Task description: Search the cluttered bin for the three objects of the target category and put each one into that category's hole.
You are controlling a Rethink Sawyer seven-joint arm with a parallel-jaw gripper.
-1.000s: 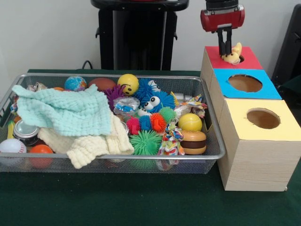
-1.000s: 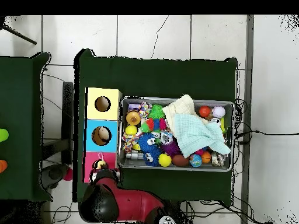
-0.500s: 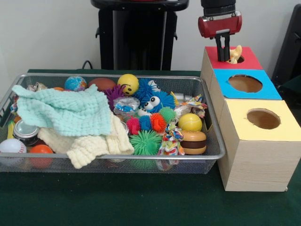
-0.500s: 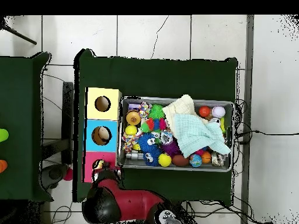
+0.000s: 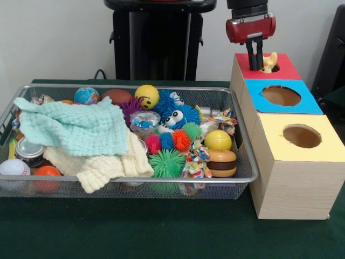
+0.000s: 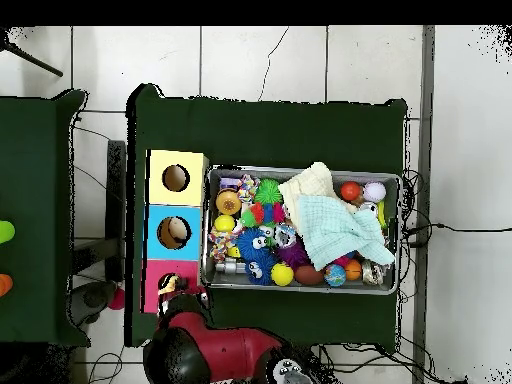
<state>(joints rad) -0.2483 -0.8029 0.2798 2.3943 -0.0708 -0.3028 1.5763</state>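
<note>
The gripper (image 5: pixel 255 54) hangs just above the red box top (image 5: pixel 285 70), its fingers close together and gripping nothing. Just beside its tips, a small yellow toy (image 5: pixel 268 62) sits in the red hole, no longer held, partly sticking out. Nearer the camera come the blue box top (image 5: pixel 312 105) and yellow box top (image 5: pixel 323 151). Off to the side, the wire bin (image 5: pixel 245 178) holds a green cloth (image 5: pixel 75 129), a burger toy (image 5: pixel 221 163) and spiky balls.

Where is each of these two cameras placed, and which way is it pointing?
Front view: across the table, facing the wire bin and three-hole box; the red pincer hangs above the red hole.
Overhead view: above, looking straight down; the red arm shows at the bottom.
Both share the bin, box and green table.
</note>
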